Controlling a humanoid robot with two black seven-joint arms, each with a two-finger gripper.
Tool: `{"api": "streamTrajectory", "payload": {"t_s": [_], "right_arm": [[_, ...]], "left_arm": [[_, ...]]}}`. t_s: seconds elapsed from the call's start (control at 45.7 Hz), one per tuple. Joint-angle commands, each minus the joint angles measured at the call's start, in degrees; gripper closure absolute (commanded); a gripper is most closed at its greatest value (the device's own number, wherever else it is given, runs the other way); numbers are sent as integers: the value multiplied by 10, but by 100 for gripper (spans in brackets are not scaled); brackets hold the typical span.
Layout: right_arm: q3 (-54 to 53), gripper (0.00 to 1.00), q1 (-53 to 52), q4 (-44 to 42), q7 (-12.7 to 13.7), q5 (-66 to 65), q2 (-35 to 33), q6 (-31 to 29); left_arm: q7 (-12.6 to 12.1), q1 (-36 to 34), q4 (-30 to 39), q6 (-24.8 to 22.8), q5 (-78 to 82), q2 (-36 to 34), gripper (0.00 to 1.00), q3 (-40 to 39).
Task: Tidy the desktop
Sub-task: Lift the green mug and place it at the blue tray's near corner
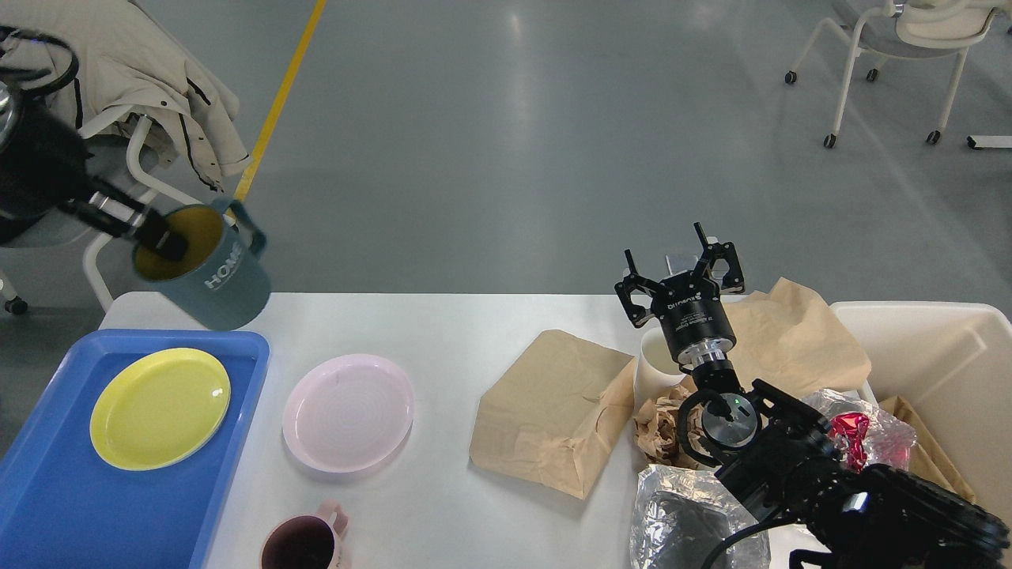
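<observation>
Head view shows the big white matte counter [474,332] with rounded corners filling the lower half of the frame, and it's only partly tidied as far as I can judge. On its left end sits a blue plastic tray [47,506] with a round yellow plate [160,408] already in it, so that bit looks done. Left gripper [162,239] is clamped on the rim of a grey-blue ceramic mug [209,273] with white lettering, one finger inside, holding it tilted in the air above the tray's far corner, so my guess is the mug goes in the tray next. A round pale pink plate [348,412] just beside the tray and a dusty pink mug [304,544] at the near edge are both on the bare surface, not yet put away. Over to the right there's a flattened brown paper bag [553,411], a white paper cup [655,363], crumpled brown paper [660,427] and a crinkly silver foil bag [684,514], all out on the surface. Right gripper [681,273] has its fingers spread apart, empty, hovering above the cup. A cream plastic bin [933,356] at the right end already holds some wrappers, including something shiny red [850,431]. Room is plain grey glossy floor [506,142] with a yellow line [277,118], a white chair with a cream jacket [118,79] far left, and a white wheeled chair [893,47] far right.
</observation>
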State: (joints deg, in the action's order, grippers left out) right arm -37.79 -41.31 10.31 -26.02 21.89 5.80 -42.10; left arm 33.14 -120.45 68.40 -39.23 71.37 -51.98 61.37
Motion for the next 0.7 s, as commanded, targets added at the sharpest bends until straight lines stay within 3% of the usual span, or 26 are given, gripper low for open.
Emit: {"api": "streamTrajectory", "payload": {"t_s": [0.0, 0.131, 0.219, 0.525, 0.679], "right_arm": [[0, 0, 0, 1, 0, 0, 0, 0], [0, 0, 0, 1, 0, 0, 0, 0], [0, 0, 0, 1, 0, 0, 0, 0], [0, 0, 0, 1, 0, 0, 0, 0], [0, 0, 0, 1, 0, 0, 0, 0]], "left_arm": [[44, 111, -78, 92, 99, -37, 100, 0], [54, 228, -122, 200, 120, -38, 100, 6], [53, 272, -122, 243, 136, -39, 100, 10], [48, 379, -130, 311, 176, -44, 100, 41], [50, 407, -191, 365, 174, -37, 100, 76]]}}
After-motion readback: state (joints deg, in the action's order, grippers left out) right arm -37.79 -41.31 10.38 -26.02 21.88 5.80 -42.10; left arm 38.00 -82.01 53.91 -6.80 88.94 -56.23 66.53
